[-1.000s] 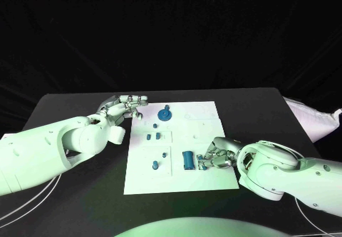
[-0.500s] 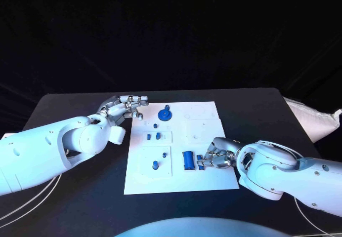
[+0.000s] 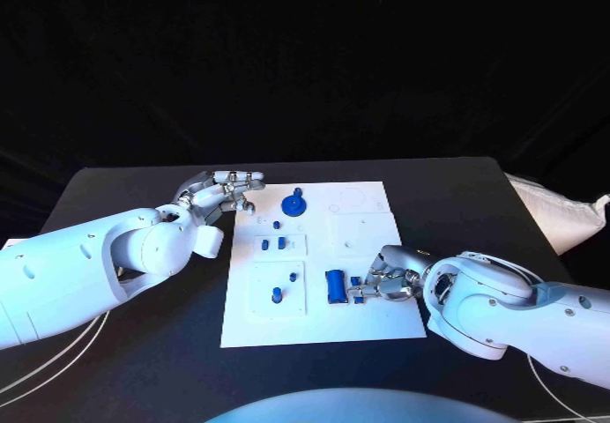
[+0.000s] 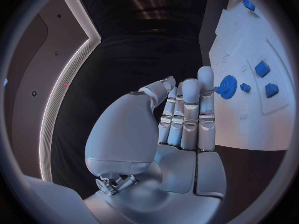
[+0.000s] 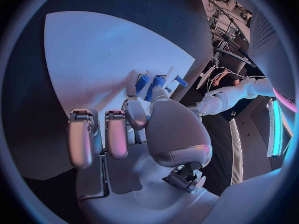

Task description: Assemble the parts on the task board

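The white task board (image 3: 362, 322) lies in the middle of the black table. A blue gear (image 3: 293, 207) stands near its far edge, and several small blue parts (image 3: 266, 245) stand lower down. A long blue block (image 3: 336, 285) lies near the board's right side. My right hand (image 3: 389, 280) hovers above the board beside that block. Its fingers hold nothing; a small blue part (image 3: 357, 292) lies on the board behind the fingertips (image 5: 157, 81). My left hand (image 3: 226, 190) hovers at the board's far left corner, fingers straight and holding nothing (image 4: 185, 119). The gear (image 4: 227, 86) lies just to the right of it.
A white bag (image 3: 560, 216) lies at the table's right edge. White cables (image 3: 51, 352) trail off the table's left front. Bare black table surrounds the board on all sides.
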{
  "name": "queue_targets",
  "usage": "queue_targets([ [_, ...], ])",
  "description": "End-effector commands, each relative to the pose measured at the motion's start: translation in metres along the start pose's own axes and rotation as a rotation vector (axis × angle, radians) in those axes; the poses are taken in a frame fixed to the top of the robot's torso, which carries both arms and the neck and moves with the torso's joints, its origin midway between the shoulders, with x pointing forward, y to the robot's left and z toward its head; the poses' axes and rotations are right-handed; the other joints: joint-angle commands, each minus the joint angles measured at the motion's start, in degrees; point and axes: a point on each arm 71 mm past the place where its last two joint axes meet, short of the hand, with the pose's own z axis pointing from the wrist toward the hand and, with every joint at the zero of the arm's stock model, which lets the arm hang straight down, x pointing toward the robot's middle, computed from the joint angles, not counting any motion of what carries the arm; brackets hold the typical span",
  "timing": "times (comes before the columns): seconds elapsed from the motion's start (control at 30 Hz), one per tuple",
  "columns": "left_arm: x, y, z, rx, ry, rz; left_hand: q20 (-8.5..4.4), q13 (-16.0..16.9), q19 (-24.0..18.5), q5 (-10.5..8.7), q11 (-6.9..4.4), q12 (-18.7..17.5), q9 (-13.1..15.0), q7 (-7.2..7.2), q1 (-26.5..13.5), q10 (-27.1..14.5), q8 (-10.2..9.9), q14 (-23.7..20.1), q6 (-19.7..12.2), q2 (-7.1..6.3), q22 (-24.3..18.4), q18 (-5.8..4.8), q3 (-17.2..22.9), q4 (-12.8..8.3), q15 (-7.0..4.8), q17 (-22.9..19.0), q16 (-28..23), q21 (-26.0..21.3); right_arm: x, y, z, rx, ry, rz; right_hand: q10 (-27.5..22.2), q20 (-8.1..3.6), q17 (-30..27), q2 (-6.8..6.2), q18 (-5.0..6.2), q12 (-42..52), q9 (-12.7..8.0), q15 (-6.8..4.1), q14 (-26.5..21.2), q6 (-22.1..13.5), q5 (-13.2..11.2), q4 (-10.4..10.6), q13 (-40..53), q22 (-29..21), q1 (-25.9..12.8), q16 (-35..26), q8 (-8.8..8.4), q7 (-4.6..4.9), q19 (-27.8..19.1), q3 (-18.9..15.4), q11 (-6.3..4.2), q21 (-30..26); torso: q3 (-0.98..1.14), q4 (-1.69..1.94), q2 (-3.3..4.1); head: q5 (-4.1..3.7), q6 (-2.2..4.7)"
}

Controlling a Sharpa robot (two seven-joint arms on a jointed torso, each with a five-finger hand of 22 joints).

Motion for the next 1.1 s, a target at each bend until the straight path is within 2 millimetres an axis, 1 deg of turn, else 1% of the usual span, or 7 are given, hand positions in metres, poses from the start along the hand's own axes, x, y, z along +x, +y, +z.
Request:
queue_targets([
  [0.03,0.002,0.0,0.0,0.002,0.02,-0.009,0.01,-0.03,-0.18,0.28,0.08,0.11,-0.07,0.0,0.01,-0.34,0.26,-0.23,-0.38,0.34,-0.06,0.65,-0.11,-0.11,-0.06,-0.08,-0.32,-0.19,-0.001,0.0,-0.002,-0.028,-0.002,-0.03,0.12,-0.41,6.53,-0.96,-0.92,-0.23,0.18,-0.3,4.19,-0.1,-1.74,-0.24,-0.03,7.44,1.02,-0.37,0.3,-0.01,0.6,-0.72,0.09,0.05,0.03,-0.02,0.0,0.04,0.04],
  [0.17,0.002,0.0,0.0,0.0,0.018,-0.009,0.01,-0.05,-0.16,0.28,0.12,0.22,-0.08,0.04,0.08,-0.48,0.32,-0.32,-0.46,0.36,-0.09,0.64,-0.14,-0.18,-0.05,-0.26,-0.38,-0.25,0.0,-0.003,-0.004,-0.039,0.019,-0.048,0.0,-0.37,6.39,-1.59,-0.88,-0.44,0.39,-0.25,4.15,-0.3,-4.6,-1.14,-0.05,7.29,3.21,-0.51,0.35,0.08,0.48,-1.39,0.12,-0.07,0.01,-0.06,-0.01,0.04,0.05],
  [0.23,0.001,0.0,0.0,0.0,0.017,-0.008,0.01,-0.05,-0.16,0.28,0.12,0.22,-0.08,0.04,0.08,-0.48,0.32,-0.32,-0.46,0.36,-0.09,0.64,-0.14,-0.18,-0.05,-0.26,-0.38,-0.25,0.0,-0.005,-0.004,-0.04,0.025,-0.053,-0.09,-0.34,6.3,-1.58,-0.86,-0.61,0.53,-0.22,4.13,-0.43,-6.39,-1.88,-0.08,7.23,4.86,-0.59,0.39,0.13,0.42,-1.62,0.17,-0.14,0.02,-0.08,0.01,0.02,0.06],
  [0.3,0.001,0.0,0.0,-0.001,0.016,-0.008,0.01,-0.05,-0.16,0.28,0.12,0.22,-0.08,0.04,0.08,-0.48,0.32,-0.32,-0.46,0.36,-0.09,0.64,-0.14,-0.18,-0.05,-0.26,-0.38,-0.25,-0.001,-0.006,-0.004,-0.037,0.026,-0.056,-0.12,-0.32,6.27,-1.4,-0.86,-0.67,0.63,-0.21,4.13,-0.46,-6.99,-2.54,-0.07,7.21,6.13,-0.63,0.44,0.16,0.4,-1.58,0.17,-0.16,0.0,-0.08,0.0,-0.06,0.01],
  [0.47,0.001,0.0,0.0,-0.002,0.016,-0.008,0.01,-0.06,-0.16,0.28,0.14,0.23,-0.08,0.05,0.09,-0.52,0.31,-0.33,-0.49,0.36,-0.1,0.64,-0.15,-0.19,-0.04,-0.27,-0.38,-0.26,-0.002,-0.011,-0.002,-0.02,0.023,-0.058,0.02,-0.31,6.46,-0.42,-0.91,-0.33,0.77,-0.2,4.17,-0.42,-6.94,-2.82,0.19,7.41,6.96,-0.5,0.54,0.17,0.55,-1.51,0.17,-0.04,-0.03,0.12,0.03,-0.23,-0.01],
  [0.83,0.002,0.0,0.0,-0.003,0.016,-0.008,0.01,-0.06,-0.16,0.28,0.14,0.23,-0.08,0.05,0.09,-0.52,0.31,-0.33,-0.49,0.36,-0.1,0.64,-0.15,-0.19,-0.04,-0.27,-0.38,-0.26,0.004,-0.014,0.009,0.021,0.032,-0.055,0.25,-0.33,6.64,1.22,-0.96,0.01,0.95,-0.24,4.22,-0.26,-6.39,-2.7,0.44,7.59,7.31,-0.37,0.73,0.09,0.68,-1.47,0.1,0.07,-0.02,-0.04,0.02,0.0,-0.07],
  [1.1,0.002,0.0,0.0,-0.003,0.016,-0.008,0.01,-0.06,-0.16,0.28,0.14,0.23,-0.08,0.05,0.09,-0.52,0.31,-0.33,-0.49,0.36,-0.1,0.64,-0.15,-0.19,-0.04,-0.27,-0.38,-0.26,0.007,-0.015,0.011,0.029,0.039,-0.055,0.27,-0.35,6.59,1.19,-0.95,0.02,1.01,-0.26,4.21,-0.27,-6.09,-2.89,0.46,7.57,7.55,-0.42,0.77,0.07,0.67,-1.72,0.08,0.05,-0.03,0.09,-0.06,-0.11,-0.11],
])
